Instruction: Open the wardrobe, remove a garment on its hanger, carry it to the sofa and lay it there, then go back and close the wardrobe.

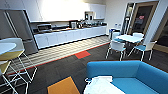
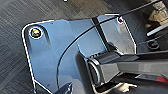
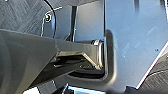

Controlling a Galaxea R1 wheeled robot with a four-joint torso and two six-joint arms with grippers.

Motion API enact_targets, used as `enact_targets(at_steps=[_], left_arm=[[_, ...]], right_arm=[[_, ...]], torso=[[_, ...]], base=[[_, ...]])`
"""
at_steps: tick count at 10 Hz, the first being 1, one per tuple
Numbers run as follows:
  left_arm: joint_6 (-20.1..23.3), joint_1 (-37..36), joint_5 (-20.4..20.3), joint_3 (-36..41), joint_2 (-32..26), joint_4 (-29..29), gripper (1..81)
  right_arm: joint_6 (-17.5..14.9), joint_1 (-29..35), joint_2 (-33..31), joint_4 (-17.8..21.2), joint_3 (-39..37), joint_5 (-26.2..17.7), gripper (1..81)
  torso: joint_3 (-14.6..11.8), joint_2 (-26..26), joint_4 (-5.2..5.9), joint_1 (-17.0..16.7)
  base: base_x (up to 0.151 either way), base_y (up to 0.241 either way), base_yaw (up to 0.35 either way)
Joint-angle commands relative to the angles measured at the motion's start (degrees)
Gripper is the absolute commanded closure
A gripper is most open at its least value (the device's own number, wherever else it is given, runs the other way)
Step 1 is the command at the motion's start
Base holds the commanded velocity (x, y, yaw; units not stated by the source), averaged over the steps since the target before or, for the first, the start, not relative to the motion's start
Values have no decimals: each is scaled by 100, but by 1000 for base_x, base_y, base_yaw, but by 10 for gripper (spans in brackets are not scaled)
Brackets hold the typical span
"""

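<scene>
The bright blue sofa (image 1: 140, 72) takes up the lower right of the head view, close in front of me. The white garment (image 1: 102, 86) lies crumpled on its seat, against the near left arm. A thin white curve (image 1: 87, 80) at the garment's left edge looks like the hanger's hook, though I cannot be sure. In both wrist views the robot's own dark plate hangs over grey carpet, and nothing is seen held.
A long white kitchen counter (image 1: 70, 35) runs along the back wall, with a grey fridge (image 1: 17, 30) at its left. A white table with white chairs (image 1: 128, 41) stands at the right. Wire-legged stools (image 1: 12, 65) stand at the near left. Dark carpet with orange patches (image 1: 63, 86) lies between.
</scene>
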State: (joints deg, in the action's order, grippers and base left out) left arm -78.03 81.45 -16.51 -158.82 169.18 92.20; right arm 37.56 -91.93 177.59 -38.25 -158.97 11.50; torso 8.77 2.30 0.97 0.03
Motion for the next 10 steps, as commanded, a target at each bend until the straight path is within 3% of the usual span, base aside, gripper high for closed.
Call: enact_targets(at_steps=[1,3,10], left_arm=[[34,-238,200,-27,-51,62,10],[95,-238,420,-27,2,53,10],[34,-150,420,-70,-367,-9,10]], right_arm=[[-3,118,42,2,51,-227,10],[6,117,24,2,16,-227,10],[67,-93,-723,72,-318,-227,10]], torso=[[7,0,0,0],[-109,5,0,-3],[-113,5,0,-3]], base=[[0,0,308],[0,0,308],[0,0,308]])
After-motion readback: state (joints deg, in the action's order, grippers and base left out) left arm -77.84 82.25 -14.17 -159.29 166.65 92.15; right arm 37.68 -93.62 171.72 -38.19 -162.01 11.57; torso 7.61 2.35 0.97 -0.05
